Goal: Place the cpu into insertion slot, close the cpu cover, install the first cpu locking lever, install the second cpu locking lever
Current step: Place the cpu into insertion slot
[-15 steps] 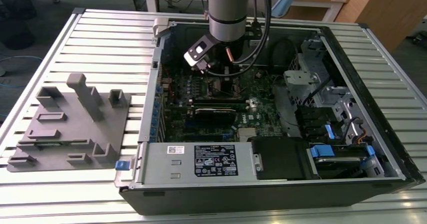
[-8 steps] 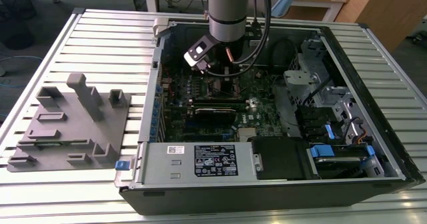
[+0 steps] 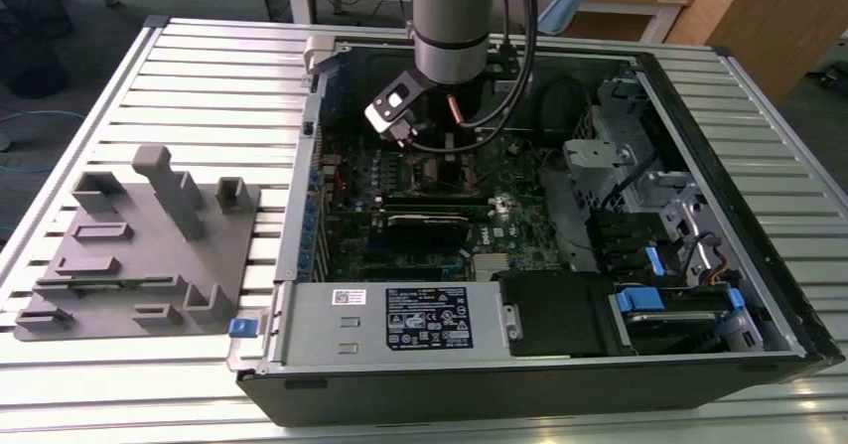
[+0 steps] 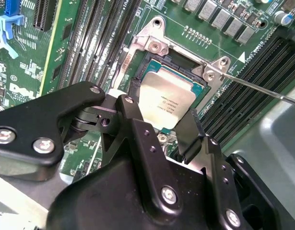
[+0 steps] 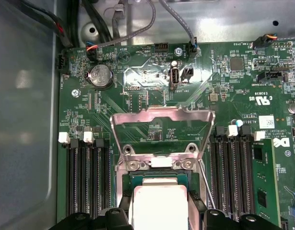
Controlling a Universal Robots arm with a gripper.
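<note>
One arm, one gripper (image 4: 164, 115), seen close in the second wrist view. Its two black fingers (image 4: 193, 136) stand on opposite edges of the cpu (image 4: 169, 96). By my reading they are clamped on it, w/ no gap visible on either side.

The cpu is a pale silver square, flat and face up, lying straight btwn the fingers. That puts it dead centre under the wrist, not off to a side. Being square it has no long axis; its two free edges run along the line btwn the fingers.

Directly beneath it is the insertion slot (image 4: 178, 57), a silvery rim on green board, and the chip edges look lined up w/ that rim. Can't tell whether the cpu is fully seated or just above.

Just past the slot, in the first wrist view, the cpu cover (image 5: 161, 114) stands raised on its hinge, window frame open, clear of the chip. A thin locking lever (image 4: 262, 89) angles out from a slot corner, not latched. Long black memory slots (image 5: 85, 177) flank the socket on both sides.

Farther out, in the exterior view, the arm reaches down into an open computer case (image 3: 530, 374). The case lies on a slatted table (image 3: 199, 57), w/ a grey fixture block (image 3: 133, 255) on the exterior view's left.
</note>
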